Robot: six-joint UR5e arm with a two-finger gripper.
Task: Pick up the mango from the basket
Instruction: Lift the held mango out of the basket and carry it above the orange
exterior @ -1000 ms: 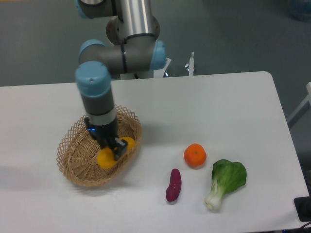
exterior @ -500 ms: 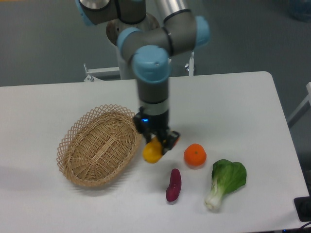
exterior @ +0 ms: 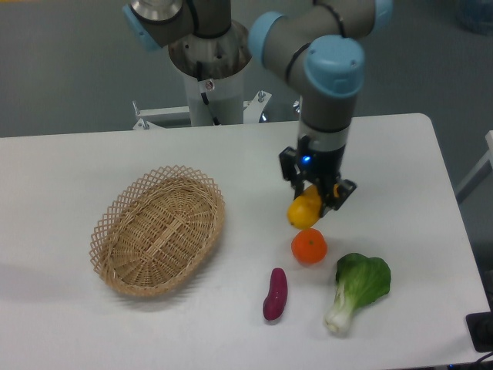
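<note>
Gripping the mango [exterior: 303, 212], seemingly airborne, end effector [exterior: 316, 194] above tangerine [exterior: 309, 246].

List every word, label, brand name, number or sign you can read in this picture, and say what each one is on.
No readable text anywhere in this view.
The arm's joints and the gripper holding the mango show no legible marking; the blue light on the gripper is no sign.
The basket, tangerine, sweet potato, bok choy and table bear no labels.

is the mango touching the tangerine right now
Cannot tell. In the fixed camera view the mango, held in the gripper, sits just above the tangerine; their outlines nearly meet, so no clear gap or contact shows.
</note>
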